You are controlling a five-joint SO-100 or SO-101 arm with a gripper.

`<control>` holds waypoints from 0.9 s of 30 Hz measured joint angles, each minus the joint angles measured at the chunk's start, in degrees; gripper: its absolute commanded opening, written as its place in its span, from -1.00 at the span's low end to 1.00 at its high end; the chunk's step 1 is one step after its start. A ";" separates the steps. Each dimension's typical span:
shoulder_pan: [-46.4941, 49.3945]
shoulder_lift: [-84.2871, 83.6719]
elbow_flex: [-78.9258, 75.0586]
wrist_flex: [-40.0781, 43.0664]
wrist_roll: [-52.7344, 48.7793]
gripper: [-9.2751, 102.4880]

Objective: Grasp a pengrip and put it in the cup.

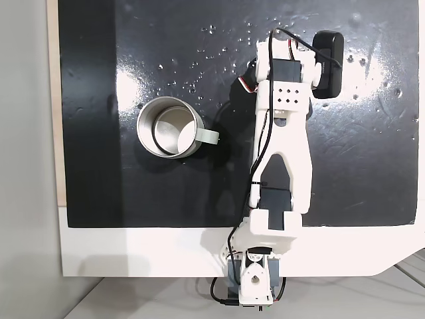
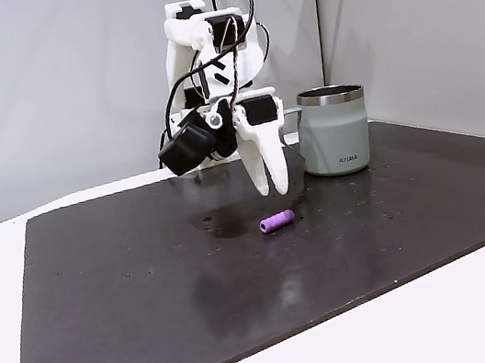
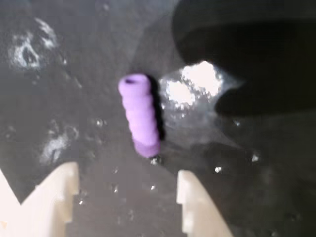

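The pengrip (image 2: 277, 221), a small light-purple ribbed cylinder, lies on its side on the black mat (image 2: 149, 290). My gripper (image 2: 274, 190) hangs just above it, pointing down, fingers spread. In the wrist view the pengrip (image 3: 140, 114) lies lengthwise ahead of the open gripper (image 3: 127, 178), a little beyond the white fingertips (image 3: 186, 183), touching neither. The silver metal cup (image 1: 169, 126) stands upright with nothing showing inside, its handle (image 1: 210, 137) pointing toward the arm. In a fixed view the cup (image 2: 334, 129) is behind and to the right of the gripper.
The white arm (image 1: 282, 159) reaches from its base (image 1: 255, 282) at the table's near edge across the mat. A black camera module (image 1: 327, 63) sits on the wrist. White tabletop (image 2: 451, 314) borders the mat, and grey walls stand close behind.
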 measured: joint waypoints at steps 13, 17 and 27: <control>1.76 -10.81 -8.44 -1.58 -3.78 -0.44; 2.37 -13.45 -10.99 -2.55 -5.01 -0.47; 2.81 -16.35 -14.77 -3.87 -6.15 -0.76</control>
